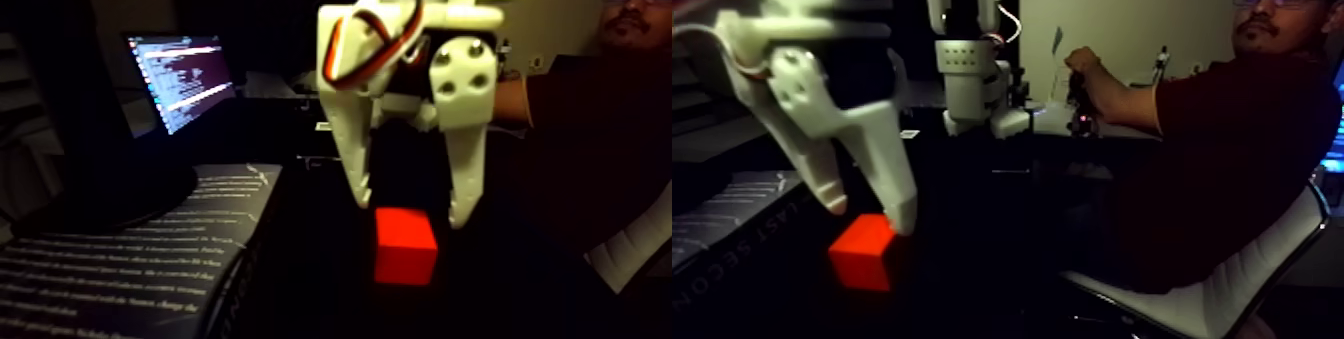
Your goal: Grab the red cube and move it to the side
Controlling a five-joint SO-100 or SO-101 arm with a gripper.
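The red cube [405, 247] rests on the dark table surface, lower centre of the left half of the fixed view. The white gripper [413, 210] hangs directly above it, fingers spread apart, tips level with the cube's top edge on either side. A book [120, 263] lies at lower left. A laptop [180, 78] glows at upper left. A seated person [1210, 153] occupies the right.
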